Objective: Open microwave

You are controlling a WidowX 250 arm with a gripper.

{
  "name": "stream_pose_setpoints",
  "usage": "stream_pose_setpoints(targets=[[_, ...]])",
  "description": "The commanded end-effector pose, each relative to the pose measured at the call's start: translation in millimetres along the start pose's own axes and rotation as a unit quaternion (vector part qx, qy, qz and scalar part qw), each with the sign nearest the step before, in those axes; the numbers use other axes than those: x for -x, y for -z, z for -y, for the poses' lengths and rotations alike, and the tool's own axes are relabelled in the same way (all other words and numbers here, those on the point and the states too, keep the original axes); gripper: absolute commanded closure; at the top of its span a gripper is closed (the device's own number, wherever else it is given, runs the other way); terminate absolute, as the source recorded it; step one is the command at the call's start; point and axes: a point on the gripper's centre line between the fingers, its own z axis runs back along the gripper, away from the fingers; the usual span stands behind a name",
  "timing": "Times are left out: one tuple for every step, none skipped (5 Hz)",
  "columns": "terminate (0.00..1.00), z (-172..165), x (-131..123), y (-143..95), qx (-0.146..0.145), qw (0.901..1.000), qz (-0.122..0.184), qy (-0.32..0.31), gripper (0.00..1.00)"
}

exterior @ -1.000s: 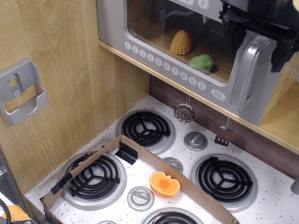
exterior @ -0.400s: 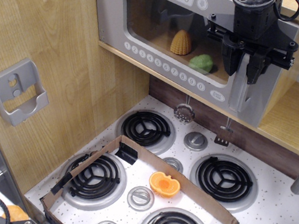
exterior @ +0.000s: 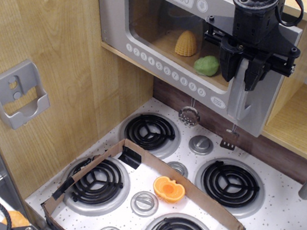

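Pincer [exterior: 239, 70] astride microwave [exterior: 154, 29] handle [exterior: 242, 96]

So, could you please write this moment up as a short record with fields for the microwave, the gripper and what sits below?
microwave: grey, mounted above the stove, clock reads 12:30
door handle: silver, vertical, at the door's right edge
gripper: black, at the top of the handle, fingers straddling it; firm grip cannot be confirmed
inside the microwave: yellow corn and a green item, seen through the window
stove: four coil burners, white speckled top
cardboard frame: lies across the front burners
orange toy: inside the frame, between burners
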Motion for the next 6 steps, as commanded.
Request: stream_pose_setpoints(targets=[[0.0,2,0,-39,-0.028,0.9991,0.009,-0.029,0.0],[0.0,4,15,-49,-0.047,0.9977,-0.002,-0.048,0.0],[0.0,6,45,-52,-0.059,0.9934,-0.014,-0.097,0.0],[0.0,26,74,-53,-0.054,0.984,-0.027,-0.168,0.0],[0.0,54,79,-54,-0.057,0.9859,-0.017,-0.156,0.0],[0.0,76,58,-54,-0.019,0.9941,0.001,-0.106,0.0]])
